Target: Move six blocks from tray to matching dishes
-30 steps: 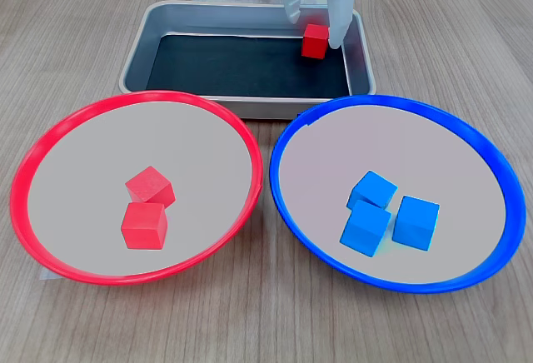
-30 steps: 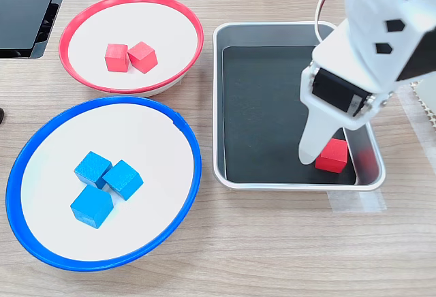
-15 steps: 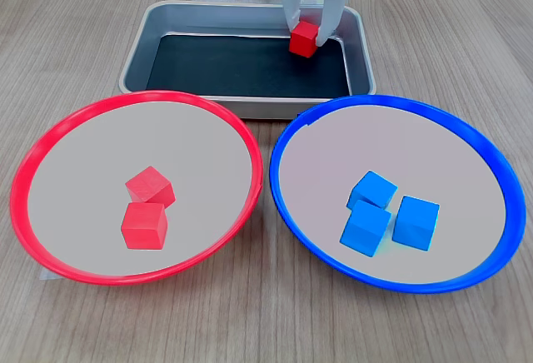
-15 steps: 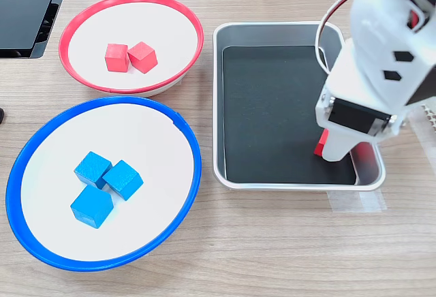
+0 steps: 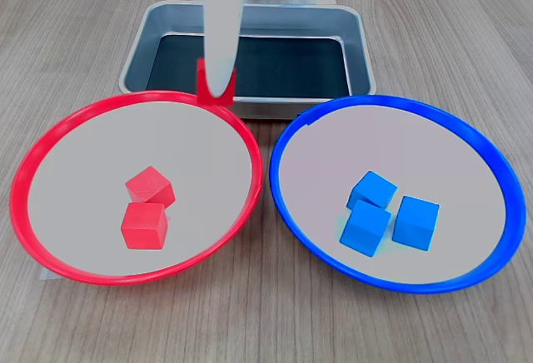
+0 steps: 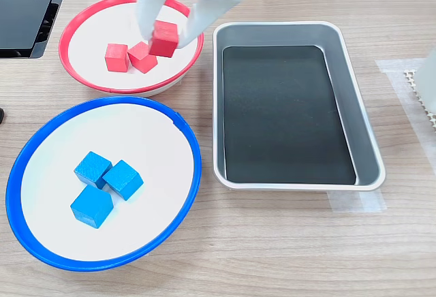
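We see the white gripper [image 6: 168, 19] near the top of the second exterior view, left of centre, its two fingers clamped on a red block [image 6: 164, 38] — a small matte cube held with its faces slightly turned, poised over the right part of the red-rimmed dish [image 6: 80, 17]. In the first exterior view the same block [image 5: 214, 89] shows only as a red sliver on either side of one pale finger, at the far rim of the red-rimmed dish [image 5: 33, 155], upper centre-left of the frame.

Two more red blocks lie on that dish's pale floor. In the second exterior view they sit side by side and touching, one [image 6: 116, 57] squared to the frame and one [image 6: 141, 58] turned, the held block partly overlapping the turned one from the camera's angle; we cannot tell whether they touch.

The blue-rimmed dish [image 6: 27, 154] fills the lower left of the second exterior view and holds three blue blocks [image 6: 108, 180] bunched together, each the same size as the red ones and far smaller than the dish.

The tray [image 6: 371, 147] — silver metal, rounded corners, raised sides, black inner floor — lies to the right of the dishes in the second exterior view, at the top centre of the first exterior view [image 5: 141, 42], with no blocks in it.
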Available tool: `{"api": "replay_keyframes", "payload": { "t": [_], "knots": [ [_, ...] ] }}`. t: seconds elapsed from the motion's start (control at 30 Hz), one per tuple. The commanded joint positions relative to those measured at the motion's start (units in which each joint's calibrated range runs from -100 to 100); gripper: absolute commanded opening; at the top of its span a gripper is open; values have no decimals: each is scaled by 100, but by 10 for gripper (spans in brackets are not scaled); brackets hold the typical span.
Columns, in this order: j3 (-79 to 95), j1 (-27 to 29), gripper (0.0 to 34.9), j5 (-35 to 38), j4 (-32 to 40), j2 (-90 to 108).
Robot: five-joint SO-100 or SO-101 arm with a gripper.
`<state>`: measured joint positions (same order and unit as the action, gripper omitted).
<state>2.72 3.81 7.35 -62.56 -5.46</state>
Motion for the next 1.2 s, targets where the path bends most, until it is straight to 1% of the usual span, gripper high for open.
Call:
{"api": "replay_keyframes", "payload": {
  "t": [0.0, 0.03, 0.07, 0.1, 0.13, 0.17, 0.2, 0.27, 0.3, 0.37, 0.4, 0.43, 0.47, 0.5, 0.63, 0.7, 0.77, 0.83, 0.97, 1.1, 1.17],
  "knots": [
    [-659, 227, 3, 107, 705, -619],
    [-686, 236, 48, 176, 829, -738],
    [-650, 245, 108, 278, 928, -806],
    [-577, 227, 159, 381, 1068, -857],
    [-486, 217, 196, 469, 1200, -866],
    [-404, 217, 220, 527, 1275, -849],
    [-268, 198, 230, 586, 1382, -764],
    [133, 189, 182, 654, 1580, -405],
    [370, 179, 164, 654, 1696, -192],
    [1180, 132, 105, 596, 2092, 550],
    [2026, 85, 28, 386, 2571, 1309],
    [2946, 19, 3, 117, 2967, 2196],
    [3337, -28, 2, 10, 3107, 2588],
    [4357, -131, 2, -274, 3371, 3620],
    [6778, -451, 1, -674, 3503, 6239],
    [7771, -517, 1, -742, 3380, 7433],
    [8490, -470, 1, -757, 2917, 8507],
    [9009, -338, 1, -713, 2397, 9326],
    [9728, -37, 1, -615, 2084, 10059],
    [9728, 48, 1, -571, 1547, 10418],
    [9728, 10, 1, -576, 1514, 10443]
  ]
}}
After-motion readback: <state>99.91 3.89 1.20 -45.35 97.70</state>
